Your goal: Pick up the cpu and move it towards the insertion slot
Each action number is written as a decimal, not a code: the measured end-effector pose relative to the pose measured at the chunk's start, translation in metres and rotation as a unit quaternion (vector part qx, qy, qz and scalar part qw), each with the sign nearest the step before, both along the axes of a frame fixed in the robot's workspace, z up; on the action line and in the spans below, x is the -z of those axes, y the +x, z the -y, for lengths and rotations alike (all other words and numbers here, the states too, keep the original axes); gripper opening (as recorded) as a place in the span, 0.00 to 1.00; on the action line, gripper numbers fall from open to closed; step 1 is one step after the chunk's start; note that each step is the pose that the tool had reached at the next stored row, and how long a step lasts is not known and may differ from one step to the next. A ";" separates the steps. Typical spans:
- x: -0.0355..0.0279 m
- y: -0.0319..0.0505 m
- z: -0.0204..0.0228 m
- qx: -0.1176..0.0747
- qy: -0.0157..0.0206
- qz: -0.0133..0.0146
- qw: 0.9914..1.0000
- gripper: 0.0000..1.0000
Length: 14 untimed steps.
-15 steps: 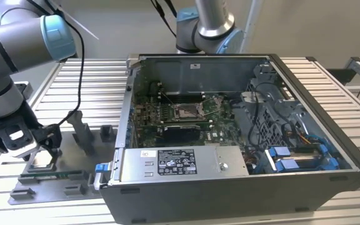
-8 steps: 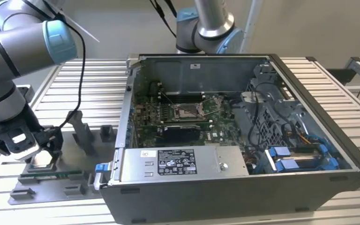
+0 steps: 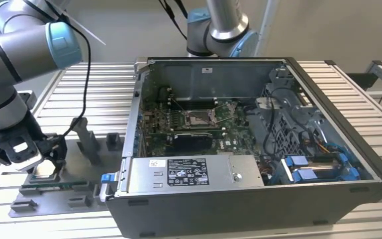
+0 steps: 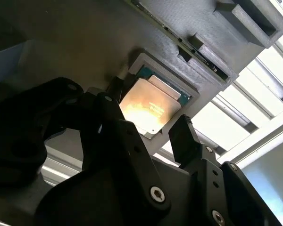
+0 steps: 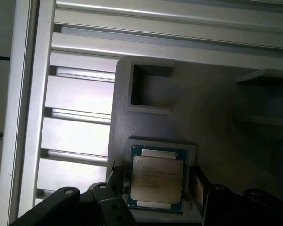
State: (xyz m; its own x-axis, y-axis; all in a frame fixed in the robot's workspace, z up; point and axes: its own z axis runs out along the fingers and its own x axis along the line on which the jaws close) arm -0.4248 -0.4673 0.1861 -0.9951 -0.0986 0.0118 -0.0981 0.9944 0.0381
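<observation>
Silvery cpu flat in grey holder; insertion slot on motherboard

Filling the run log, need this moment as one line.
phase: pre-grasp | gripper: open, straddling cpu | cpu: flat in grey holder, not lifted | insertion slot: inside PC case, apart from gripper

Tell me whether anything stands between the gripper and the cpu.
Nothing visible does. The gripper hangs open over the cpu, one finger to each side, with gaps between. The cpu lies flat in its recess in the grey holder.
</observation>
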 end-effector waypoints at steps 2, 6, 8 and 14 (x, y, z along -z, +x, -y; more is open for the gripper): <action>0.0002 0.0000 0.0000 0.002 0.000 0.000 1.000 1.00; 0.0005 0.0000 0.0002 0.006 0.000 0.000 1.000 1.00; 0.0005 0.0000 0.0002 0.006 0.000 0.000 1.000 1.00; 0.0006 0.0000 0.0002 0.006 0.000 0.000 1.000 1.00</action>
State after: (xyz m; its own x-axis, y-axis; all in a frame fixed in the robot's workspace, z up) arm -0.4249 -0.4676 0.1855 -0.9962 -0.0862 0.0119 -0.0857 0.9956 0.0380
